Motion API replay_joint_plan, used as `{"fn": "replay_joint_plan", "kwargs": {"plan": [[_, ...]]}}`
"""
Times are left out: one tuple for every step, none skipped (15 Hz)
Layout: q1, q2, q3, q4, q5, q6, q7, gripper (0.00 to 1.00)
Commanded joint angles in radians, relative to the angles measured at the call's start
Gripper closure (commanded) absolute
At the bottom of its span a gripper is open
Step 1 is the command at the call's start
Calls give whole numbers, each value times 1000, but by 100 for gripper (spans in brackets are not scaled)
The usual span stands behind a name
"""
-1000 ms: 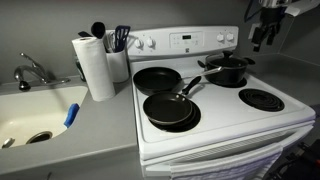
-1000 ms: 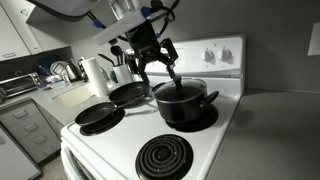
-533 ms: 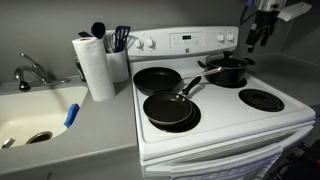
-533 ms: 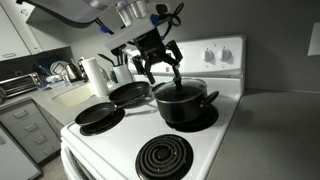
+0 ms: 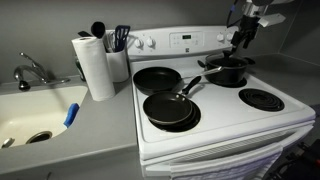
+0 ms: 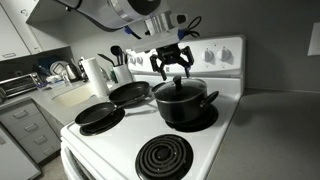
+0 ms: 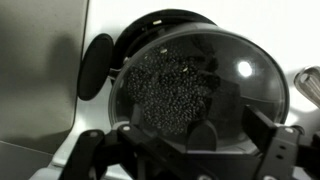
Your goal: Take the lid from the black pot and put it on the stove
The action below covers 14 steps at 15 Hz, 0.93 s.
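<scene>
Round, domed lid (image 7: pixel 200 85) of clear glass with a thin metal rim, dark and speckled underneath. Seated on the deep black pot (image 6: pixel 186 104), centre-right in an exterior view, on a rear coil of the glossy white stove (image 6: pixel 228 135). Gripper (image 6: pixel 173 70) spread wide, holding nothing, just above the lid. Two shallow black pans (image 6: pixel 112 104) at lower left, well clear.

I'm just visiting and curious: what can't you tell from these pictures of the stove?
Pot contents: wrist view, the lid looks speckled; droplets or food, unclear.
Gripper base: wrist view, cut by the bottom edge.
Lid's speckles: in an exterior view, too small atop the black pot.
</scene>
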Motion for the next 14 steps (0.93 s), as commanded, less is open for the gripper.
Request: {"fn": "replay_joint_plan", "kwargs": {"plan": [[-26, 92, 16, 118, 86, -27, -77, 0], [-25, 107, 18, 135, 80, -30, -75, 0], [-15, 115, 25, 145, 58, -34, -57, 0], [-14, 126, 28, 157, 51, -35, -55, 0], [-12, 138, 34, 167, 50, -40, -56, 0], [-11, 148, 40, 177, 49, -44, -55, 0], [-8, 157, 49, 183, 53, -45, -57, 0], [-6, 165, 55, 189, 51, -46, -57, 0], [-10, 176, 55, 192, 39, -51, -60, 0], [-10, 181, 57, 192, 31, -52, -56, 0], [-13, 184, 56, 188, 29, -51, -53, 0], [-15, 187, 54, 185, 25, -52, -49, 0], [-17, 186, 50, 176, 15, -42, -43, 0], [-20, 188, 49, 178, 10, -45, -41, 0]]}}
